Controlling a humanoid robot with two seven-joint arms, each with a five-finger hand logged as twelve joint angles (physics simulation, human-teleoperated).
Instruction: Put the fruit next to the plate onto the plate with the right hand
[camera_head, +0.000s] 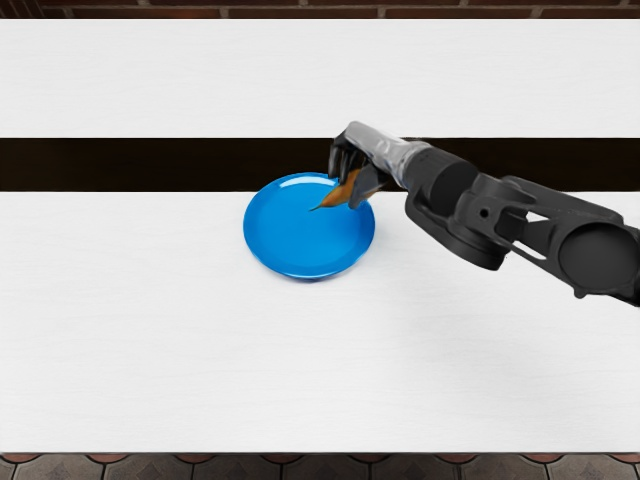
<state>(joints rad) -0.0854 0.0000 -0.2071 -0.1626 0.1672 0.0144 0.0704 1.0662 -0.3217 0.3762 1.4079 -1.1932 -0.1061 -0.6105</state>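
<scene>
Right hand (352, 165) grips the fruit (343, 190) over the blue plate (300, 240).
Fingers curl around the orange-brown fruit at the plate's far right rim, its pointed tip slanting toward the plate's middle; the plate lies on the white surface (200, 350).

Blue plate (298, 243), orange-brown fruit (342, 191), dark grey hand (356, 160), white table (200, 350)

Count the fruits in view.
1: the fruit, held in the right hand over the plate's far right edge. No other shows, though the hand could hide one.
</scene>
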